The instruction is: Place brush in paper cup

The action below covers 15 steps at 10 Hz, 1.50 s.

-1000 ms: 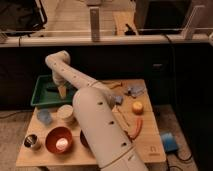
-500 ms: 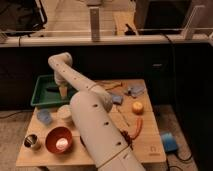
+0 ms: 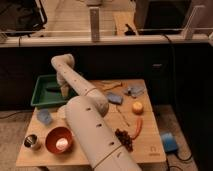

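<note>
**A:** Where is the gripper (image 3: pixel 64 91) at this point?

**B:** It hangs at the end of the white arm (image 3: pixel 87 107), over the green tray (image 3: pixel 41 96) at the left rear of the tabletop (image 3: pixel 146 145). Whether its fingers are spread or closed, and whether they carry anything, cannot be told from this view.

**A:** And the brush?

**B:** A dark slim shape lies inside the tray, just left of the gripper; that may be the brush (image 3: pixel 53 87), though it is too faint to be sure. The paper cup (image 3: pixel 62 111) appears to be the pale rounded object peeking out beside the arm, between the tray and the red bowl (image 3: pixel 59 140), but the arm hides most of it.

**A:** So how far along is the task?

**B:** Early, by the look of it. Nothing shows a brush standing in the cup. The pickup seems to be the step in hand; the lift, the short carry toward the cup and the release would all remain.

**A:** Anything nearby to mind?

**B:** The light-blue cup (image 3: pixel 44 116) and the small metal cup (image 3: pixel 31 141) sit near the left edge, close to the likely path.
</note>
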Motion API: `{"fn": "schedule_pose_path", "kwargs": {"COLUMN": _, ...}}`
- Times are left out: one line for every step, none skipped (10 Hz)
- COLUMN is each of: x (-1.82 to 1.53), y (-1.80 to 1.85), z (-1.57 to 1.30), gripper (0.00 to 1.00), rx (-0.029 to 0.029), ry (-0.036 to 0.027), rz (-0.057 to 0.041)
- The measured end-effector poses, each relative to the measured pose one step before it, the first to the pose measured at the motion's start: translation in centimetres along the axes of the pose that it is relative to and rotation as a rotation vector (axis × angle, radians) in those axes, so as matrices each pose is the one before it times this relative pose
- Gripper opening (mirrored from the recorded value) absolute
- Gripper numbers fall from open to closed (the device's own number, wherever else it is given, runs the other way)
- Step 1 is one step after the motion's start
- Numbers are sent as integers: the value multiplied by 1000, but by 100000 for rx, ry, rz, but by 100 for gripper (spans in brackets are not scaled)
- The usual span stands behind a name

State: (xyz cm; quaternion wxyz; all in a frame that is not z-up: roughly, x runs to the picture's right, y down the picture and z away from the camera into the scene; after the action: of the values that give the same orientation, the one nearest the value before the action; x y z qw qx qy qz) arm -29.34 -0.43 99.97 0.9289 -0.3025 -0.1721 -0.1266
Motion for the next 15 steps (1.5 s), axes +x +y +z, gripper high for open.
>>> {"fn": "schedule_pose_path", "kwargs": {"x": 150, "y": -150, "z": 150, "gripper": 44, "rx": 59, "ry": -174, "rz": 115}}
{"fn": "schedule_pose_path", "kwargs": {"x": 27, "y": 19, "z": 18, "gripper": 42, "rx": -273, "ry": -50, "rz": -270}}
{"fn": "schedule_pose_path", "kwargs": {"x": 70, "y": 51, "z": -28, "gripper": 42, "rx": -169, "ry": -30, "rz": -312}}
{"fn": "schedule_pose_path", "kwargs": {"x": 105, "y": 113, "z": -17, "gripper": 42, "rx": -267, "ry": 68, "rz": -509}}
{"fn": "schedule_pose_path", "kwargs": {"x": -142, "y": 185, "z": 15, "gripper": 42, "rx": -95, "ry": -103, "rz": -1101}}
{"fn": "schedule_pose_path", "kwargs": {"x": -27, "y": 140, "z": -53, "gripper": 42, "rx": 57, "ry": -206, "rz": -473}}
{"fn": "schedule_pose_path", "kwargs": {"x": 9, "y": 126, "z": -63, "gripper": 42, "rx": 28, "ry": -132, "rz": -92}}
{"fn": "schedule_pose_path", "kwargs": {"x": -81, "y": 387, "z": -59, "gripper": 36, "rx": 73, "ry": -454, "rz": -252}}
{"fn": "schedule_pose_path", "kwargs": {"x": -43, "y": 196, "z": -22, "gripper": 36, "rx": 110, "ry": -397, "rz": 24}}
{"fn": "schedule_pose_path", "kwargs": {"x": 35, "y": 193, "z": 47, "gripper": 36, "rx": 22, "ry": -395, "rz": 146}}
{"fn": "schedule_pose_path", "kwargs": {"x": 39, "y": 108, "z": 89, "gripper": 36, "rx": 209, "ry": -491, "rz": 143}}
{"fn": "schedule_pose_path", "kwargs": {"x": -50, "y": 100, "z": 69, "gripper": 36, "rx": 9, "ry": -400, "rz": -113}}
{"fn": "schedule_pose_path", "kwargs": {"x": -81, "y": 19, "z": 21, "gripper": 40, "rx": 21, "ry": -234, "rz": -141}}
{"fn": "schedule_pose_path", "kwargs": {"x": -137, "y": 12, "z": 76, "gripper": 49, "rx": -87, "ry": -52, "rz": -587}}
{"fn": "schedule_pose_path", "kwargs": {"x": -181, "y": -26, "z": 184, "gripper": 61, "rx": -102, "ry": -63, "rz": -714}}
